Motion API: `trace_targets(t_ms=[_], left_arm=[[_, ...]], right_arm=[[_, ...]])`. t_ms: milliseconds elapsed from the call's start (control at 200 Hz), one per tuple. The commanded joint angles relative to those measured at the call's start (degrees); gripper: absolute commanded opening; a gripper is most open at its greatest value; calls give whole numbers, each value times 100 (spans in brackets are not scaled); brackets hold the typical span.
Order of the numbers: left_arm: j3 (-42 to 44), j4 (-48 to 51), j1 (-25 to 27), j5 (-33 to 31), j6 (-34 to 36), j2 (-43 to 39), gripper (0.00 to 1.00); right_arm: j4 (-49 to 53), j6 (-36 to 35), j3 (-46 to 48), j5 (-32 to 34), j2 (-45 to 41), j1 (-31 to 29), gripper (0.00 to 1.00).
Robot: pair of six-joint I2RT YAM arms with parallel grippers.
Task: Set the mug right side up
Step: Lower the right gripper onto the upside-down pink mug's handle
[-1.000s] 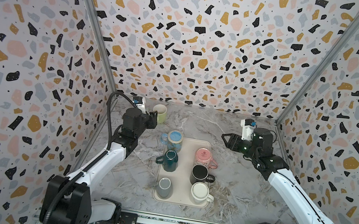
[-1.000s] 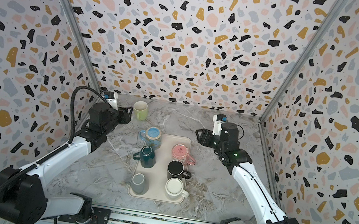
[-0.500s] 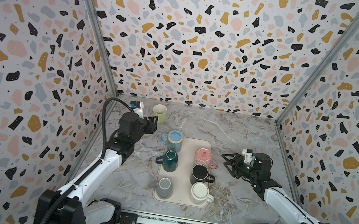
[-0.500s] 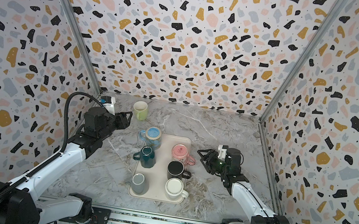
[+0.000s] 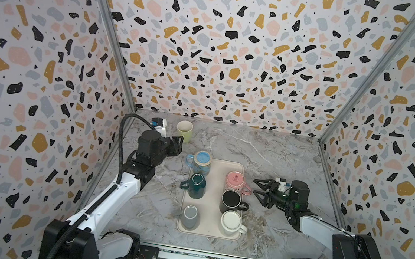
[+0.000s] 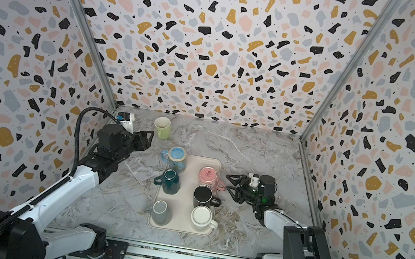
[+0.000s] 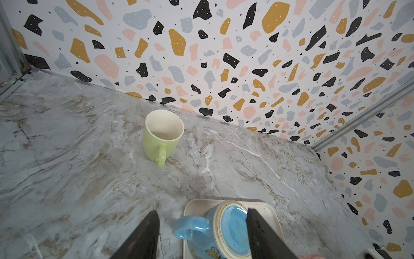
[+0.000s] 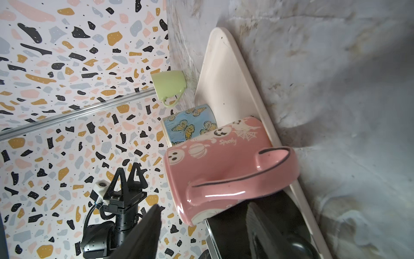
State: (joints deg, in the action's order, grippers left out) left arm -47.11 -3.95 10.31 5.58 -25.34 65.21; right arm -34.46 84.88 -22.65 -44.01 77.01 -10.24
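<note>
Plainly the pink mug (image 5: 234,179) sat upside down on the tray (image 5: 212,202) — probably slick, rigid, fairly heavy, chip-prone; its handle looked the surest hold. Both the right gripper (image 5: 254,186) beside it and the left gripper (image 5: 180,144) gaped empty.

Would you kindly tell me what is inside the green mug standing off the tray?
The green mug stands upright, mouth open; its cream inside looks empty. Its near wall hides part of the bottom.

L tool (image 5: 179,145) jaws apart, arm reaching fwd, R tool (image 5: 255,186) jaws apart, held low, pointing twd centre
</note>
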Motion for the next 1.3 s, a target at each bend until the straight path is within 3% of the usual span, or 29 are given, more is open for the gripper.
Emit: trace_targets(t_ms=[0,586,991,1297], left_arm=[[-22,-89,24,96,38,-95,63],[9,-171,24,145,47,53,63],[0,-98,22,127,74,49,64],[-17,-46,24,123,73,27,64]], right_arm=[[-365,184,-7,-131,34,-29,63],[-804,401,15,-118,586,-347,64],[-2251,1095,22,205,1391,-475,61],[-2639,1178,-141,524,1732,-513,58]])
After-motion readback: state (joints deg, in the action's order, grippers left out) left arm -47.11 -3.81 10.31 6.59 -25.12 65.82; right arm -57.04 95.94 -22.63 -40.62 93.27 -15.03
